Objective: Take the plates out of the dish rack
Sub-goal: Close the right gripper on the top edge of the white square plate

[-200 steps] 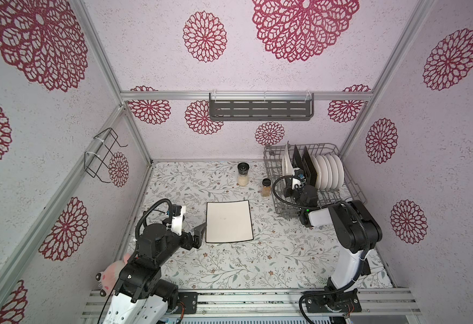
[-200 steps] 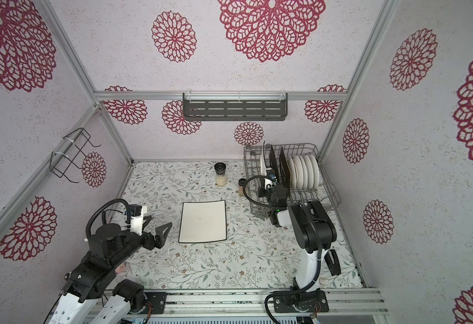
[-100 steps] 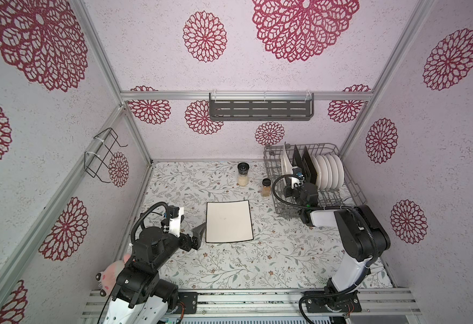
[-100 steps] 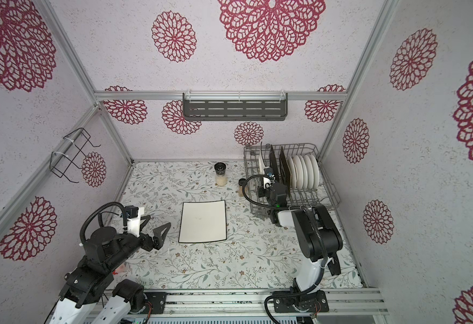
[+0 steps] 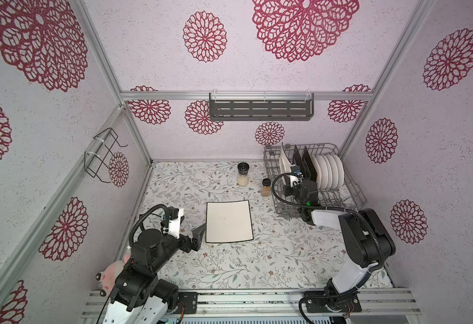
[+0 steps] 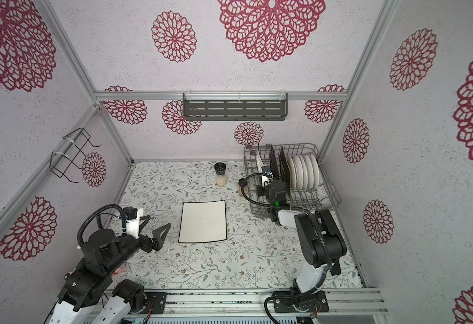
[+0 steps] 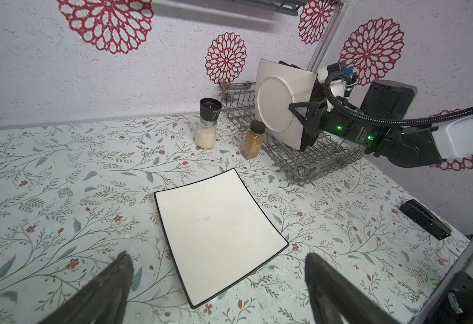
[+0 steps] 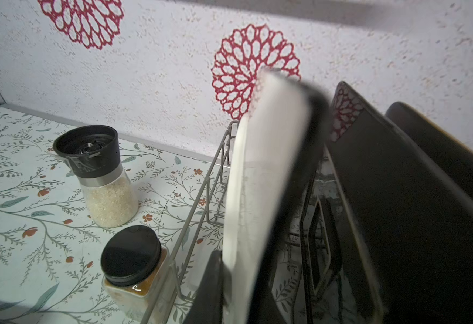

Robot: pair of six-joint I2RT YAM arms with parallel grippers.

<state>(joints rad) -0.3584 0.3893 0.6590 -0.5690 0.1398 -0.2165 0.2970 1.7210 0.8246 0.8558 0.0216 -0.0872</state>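
Counter (image 5: 257,261): floral top.
Dish rack (image 5: 330,197): grey wire, back-R corner of counter.
Flat cream plate (image 5: 228,221): dark rim, mid-counter, out of rack.
Tilted cream plate (image 7: 280,103): rack's L end, edge pinched betw. fingers of right gripper (image 7: 302,123) (can't tell if it clears the tines).
Black sq. plates (image 5: 306,165), 2, then round white plates (image 5: 329,175): upright in rack.
Left gripper (image 6: 159,220): fingers spread wide, just beside flat plate.
Jars (image 5: 242,175), 2: beside rack.
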